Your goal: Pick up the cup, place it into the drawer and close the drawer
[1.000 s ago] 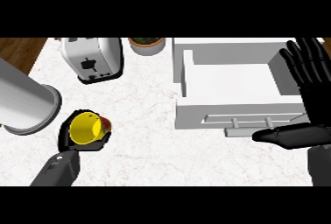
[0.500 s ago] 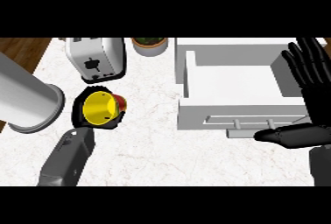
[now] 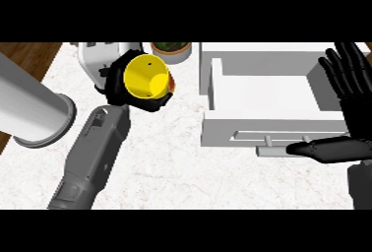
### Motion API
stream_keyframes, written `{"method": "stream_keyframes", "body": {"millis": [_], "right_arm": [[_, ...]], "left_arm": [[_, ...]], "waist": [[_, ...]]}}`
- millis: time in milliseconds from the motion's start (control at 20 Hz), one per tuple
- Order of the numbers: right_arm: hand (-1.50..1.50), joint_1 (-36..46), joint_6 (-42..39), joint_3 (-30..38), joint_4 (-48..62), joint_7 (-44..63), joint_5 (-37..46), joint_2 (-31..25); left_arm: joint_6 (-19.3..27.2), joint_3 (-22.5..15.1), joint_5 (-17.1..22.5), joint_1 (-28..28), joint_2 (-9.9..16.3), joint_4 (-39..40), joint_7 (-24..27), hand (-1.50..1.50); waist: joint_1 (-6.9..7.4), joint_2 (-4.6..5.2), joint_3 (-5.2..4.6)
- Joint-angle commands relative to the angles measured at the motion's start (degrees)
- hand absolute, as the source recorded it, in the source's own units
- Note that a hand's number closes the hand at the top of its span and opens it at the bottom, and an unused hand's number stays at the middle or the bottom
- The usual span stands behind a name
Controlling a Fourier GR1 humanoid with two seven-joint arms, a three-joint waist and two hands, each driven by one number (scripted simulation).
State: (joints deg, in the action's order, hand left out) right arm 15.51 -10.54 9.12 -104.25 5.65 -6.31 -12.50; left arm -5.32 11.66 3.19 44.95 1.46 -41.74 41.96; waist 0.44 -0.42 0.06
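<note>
Already the yellow cup (image 3: 147, 77) is off the desk, its open mouth tipped toward us, with the black fingers of the left hand (image 3: 134, 101) curled round its rim and underside. It hangs over the far left of the white marbled desk (image 3: 181, 172), just in front of a white toaster (image 3: 93, 61) and near a small potted plant (image 3: 170, 49). The white open drawer (image 3: 265, 96) lies to the right, well apart from the cup, its inside bare.

So the pick-up looks done; what is left, as I judge it, is carrying the cup rightward over the drawer's near wall, setting it inside, letting go, and pushing the drawer shut.

Over at the right edge the right hand (image 3: 349, 78) rests with fingers spread and straight, thumb lying just beside the drawer's front handle (image 3: 287, 141), holding nothing.

A big grey cylinder (image 3: 33, 110) stands upright at the left, and brown wooden floor (image 3: 25, 56) shows beyond the desk's far left corner.
</note>
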Motion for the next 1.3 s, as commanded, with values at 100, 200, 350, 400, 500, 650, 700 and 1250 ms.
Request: {"method": "stream_keyframes", "body": {"millis": [100,200,350,400,500,650,700,1250], "right_arm": [[-1.50,-0.89,0.12,-0.18,-3.11,2.05,-0.89,0.21],[-1.50,-0.08,-0.33,0.16,1.57,-2.32,0.33,0.36],[-1.50,-0.97,0.67,-1.08,-3.34,1.48,0.67,0.66],[-1.50,-0.91,0.29,-0.38,-2.00,0.11,0.57,0.37],[-1.50,0.33,-0.73,0.27,2.21,-2.73,0.54,-0.03],[-1.50,2.12,0.35,-1.28,-0.18,0.16,0.64,0.77],[-1.50,1.67,-1.08,-1.51,2.07,-1.55,0.51,0.53],[-1.50,4.80,-1.24,-2.06,1.07,-0.41,-0.48,0.60]], "left_arm": [[10.09,-9.49,4.62,7.01,-1.42,-7.05,-12.46,1.50],[12.65,-8.76,3.36,12.44,-1.43,-6.31,-16.44,1.50],[16.86,-10.44,4.21,19.24,-1.45,-3.71,-22.15,1.50],[18.96,-13.74,6.13,18.20,-1.45,-4.63,-22.47,1.50],[19.45,-12.14,4.96,22.78,-1.46,2.59,-21.74,1.50],[25.87,-16.95,9.16,27.44,-1.46,7.38,-26.31,1.50],[25.10,-16.30,8.73,30.87,-1.46,9.22,-29.75,1.50],[22.02,-26.61,12.75,30.45,-1.46,24.05,-28.13,1.50]], "waist": [[-1.11,0.03,-0.04],[-1.03,0.32,-0.02],[-1.92,0.38,-0.04],[-1.66,0.38,-0.04],[-2.01,0.80,-0.02],[-3.81,0.98,-0.01],[-3.74,1.12,0.03],[-8.38,2.51,0.06]]}}
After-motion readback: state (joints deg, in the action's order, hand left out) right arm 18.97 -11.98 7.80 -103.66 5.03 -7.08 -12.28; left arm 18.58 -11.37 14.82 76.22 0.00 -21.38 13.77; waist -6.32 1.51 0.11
